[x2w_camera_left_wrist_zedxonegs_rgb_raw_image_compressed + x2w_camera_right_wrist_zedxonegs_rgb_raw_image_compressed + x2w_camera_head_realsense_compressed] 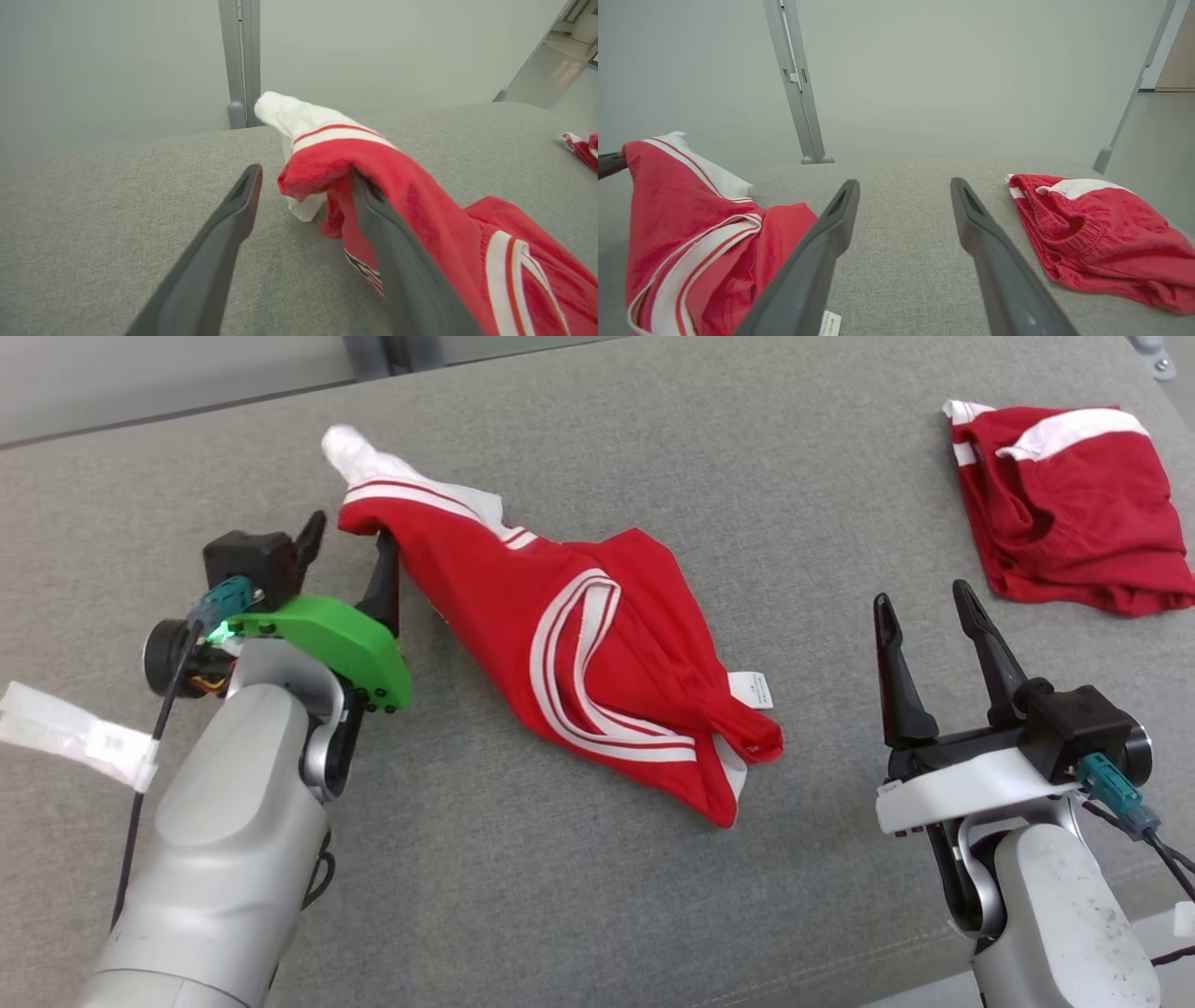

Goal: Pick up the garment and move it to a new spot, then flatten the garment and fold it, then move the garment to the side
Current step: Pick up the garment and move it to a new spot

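Note:
A crumpled red garment [560, 644] with white stripes and a white end lies across the middle of the grey cloth-covered table [579, 896]. My left gripper [347, 565] stands open at the garment's left end. The cloth [420, 210] still hangs draped over one of its fingers [397, 261], while the other finger [224, 233] is bare. My right gripper [922, 602] is open and holds nothing, to the right of the garment [691, 224] and apart from it. Its fingers [817, 247] point across bare table.
A second red and white piece of clothing [1064, 504] lies bunched at the back right, also seen as a red heap [1101, 228] in the right wrist view. Grey metal posts [794, 84] stand behind the table's far edge. A white tag [75, 733] hangs on my left arm's cable.

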